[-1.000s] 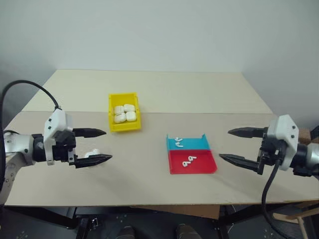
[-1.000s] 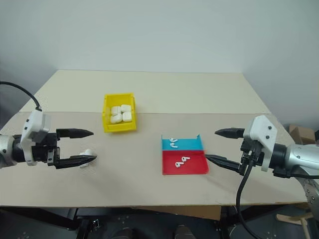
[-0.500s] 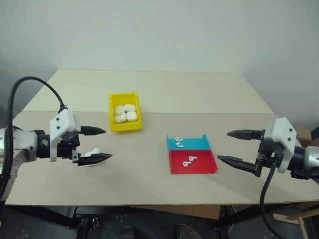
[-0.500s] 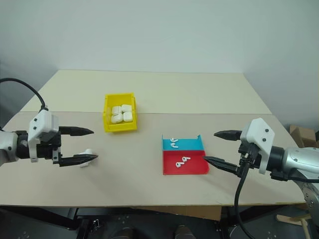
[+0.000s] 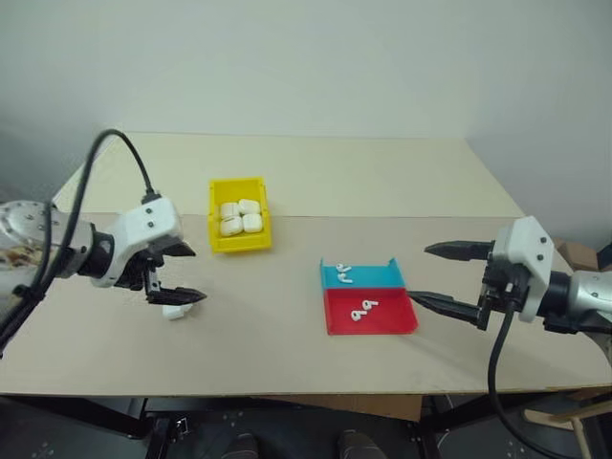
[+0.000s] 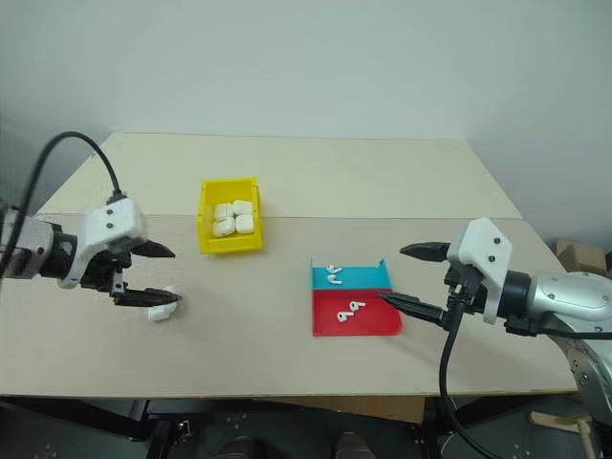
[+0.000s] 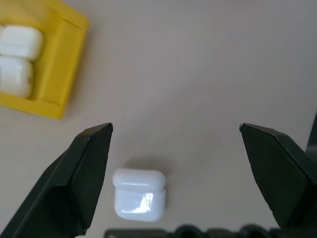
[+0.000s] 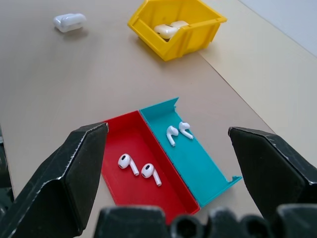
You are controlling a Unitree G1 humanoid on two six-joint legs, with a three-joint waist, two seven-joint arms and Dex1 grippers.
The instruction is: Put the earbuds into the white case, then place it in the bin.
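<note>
On the table in the head views, the left gripper points down over a small white case that lies on the bare top. Its two black fingers are wide apart and hold nothing; the fingertips are still well above the case. Behind it sits the yellow bin with four more white cases inside. Toward the right side lies a low tray, half teal and half red. Two earbuds lie in the teal half and two earbuds lie in the red half. The right gripper hangs just beside the tray's right edge, fingers wide apart, holding nothing.

From the left wrist view, the white case lies closed on the table, well below the two spread fingers. A corner of the yellow bin shows farther off, with two white cases in it.

From the right wrist view, the tray lies between the wide-open fingers. The red half holds two earbuds and the teal half holds two earbuds. Farther away stands the yellow bin, and the lone white case lies well apart from it on the table.
</note>
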